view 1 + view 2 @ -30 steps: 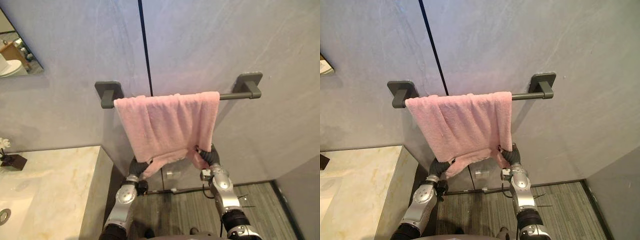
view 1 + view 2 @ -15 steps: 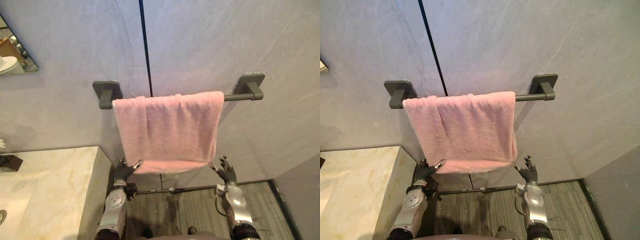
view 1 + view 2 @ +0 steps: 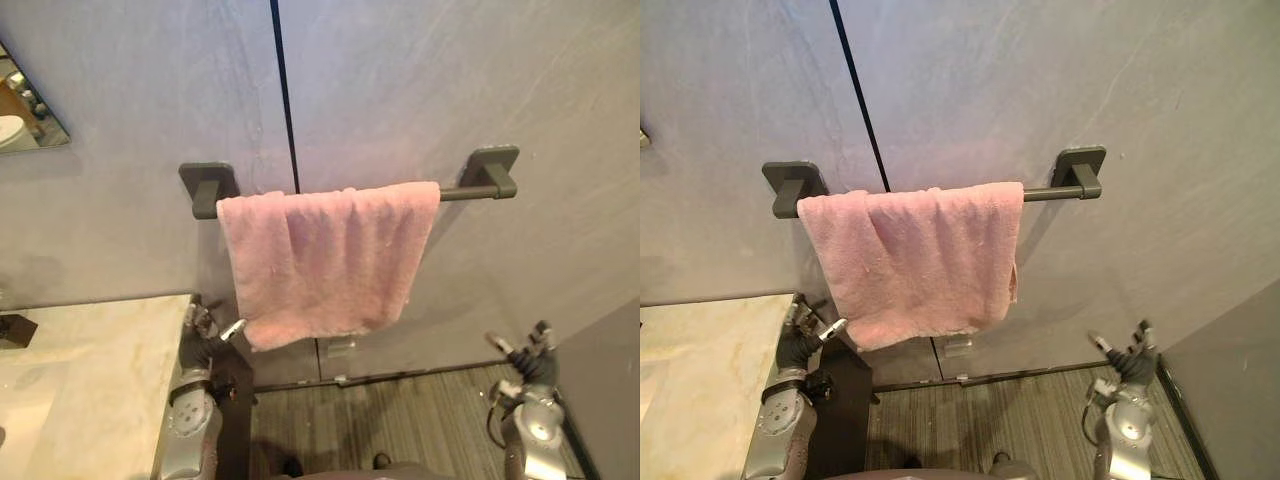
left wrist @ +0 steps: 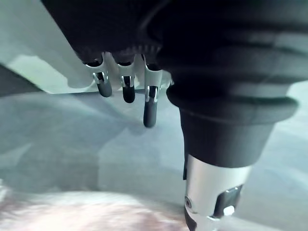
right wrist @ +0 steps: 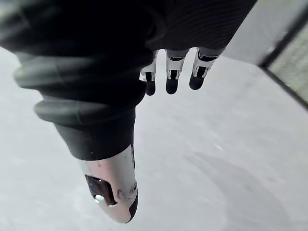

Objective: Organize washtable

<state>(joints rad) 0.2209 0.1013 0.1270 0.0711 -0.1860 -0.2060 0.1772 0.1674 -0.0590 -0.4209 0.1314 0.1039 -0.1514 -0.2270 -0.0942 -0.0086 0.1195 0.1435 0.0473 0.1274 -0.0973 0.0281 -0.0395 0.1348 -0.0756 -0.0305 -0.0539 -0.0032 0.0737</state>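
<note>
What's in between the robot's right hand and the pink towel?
Just bare grey wall. In the left eye view the right hand is open and apart from the pink towel hanging on its bar.

Towel (image 3: 325, 260) reads to me as pink terry cloth: soft nap, matt, hanging in loose folds. Towel bar (image 3: 487, 180) & its brackets look dark grey, matt, smooth; prob. coated metal, can't confirm. Wall (image 3: 420, 90) = big grey slabs, stone-like, smooth, faint pale veins, low sheen. Countertop (image 3: 100, 370) is cream marble-look stone w/ tan veining, polished, slight gloss. Floor (image 3: 420, 410) I'd call grey wood-grain planks, matt. Mirror (image 3: 25, 105) is glass, glossy. Left hand (image 3: 205, 340) & right hand (image 3: 530, 365): silver fingers w/ bright metallic shine, dark tips matt & rubbery-looking; wrist covers dark, ribbed, matt, soft-looking, maybe rubber.
</note>
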